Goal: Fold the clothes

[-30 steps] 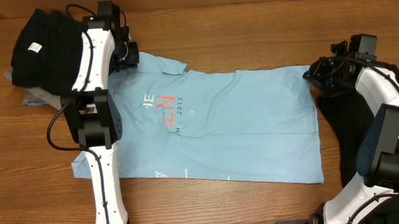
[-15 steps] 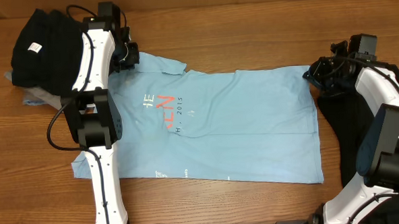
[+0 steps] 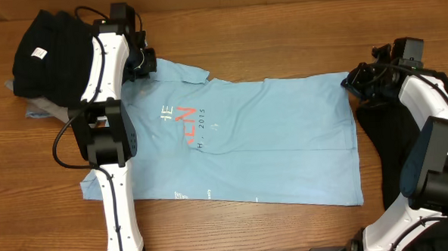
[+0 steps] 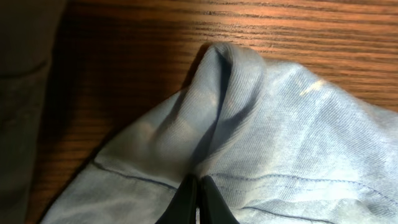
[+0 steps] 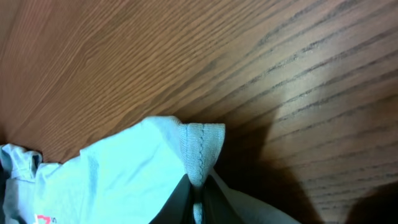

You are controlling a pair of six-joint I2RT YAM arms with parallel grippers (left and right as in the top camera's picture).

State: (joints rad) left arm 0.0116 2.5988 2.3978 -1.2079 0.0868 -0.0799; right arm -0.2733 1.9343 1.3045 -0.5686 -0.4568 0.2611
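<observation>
What I am failing to see

My left arm (image 3: 106, 108) is covering one side of the T-shirt (image 3: 285, 138) and a fold is cutting off the start of its chest lettering (image 3: 182, 118). The white print (image 3: 193, 193) along the edge nearest me is showing too small to read. My right arm (image 3: 429, 143) is hiding much of the black garment (image 3: 378, 141). The wrist views' bottom edges are cropping my left fingers (image 4: 214, 202) and right fingers (image 5: 174, 202).

The light blue T-shirt (image 3: 270, 138) lay spread flat on the worktop (image 3: 280, 32), red and white lettering up, hem to the right, with its upper sleeve and upper hem corner bunched into raised folds. A black garment (image 3: 50, 53) was heaped at far left over a grey one (image 3: 45, 110). Another dark garment (image 3: 384, 141) lay beside the hem.
</observation>
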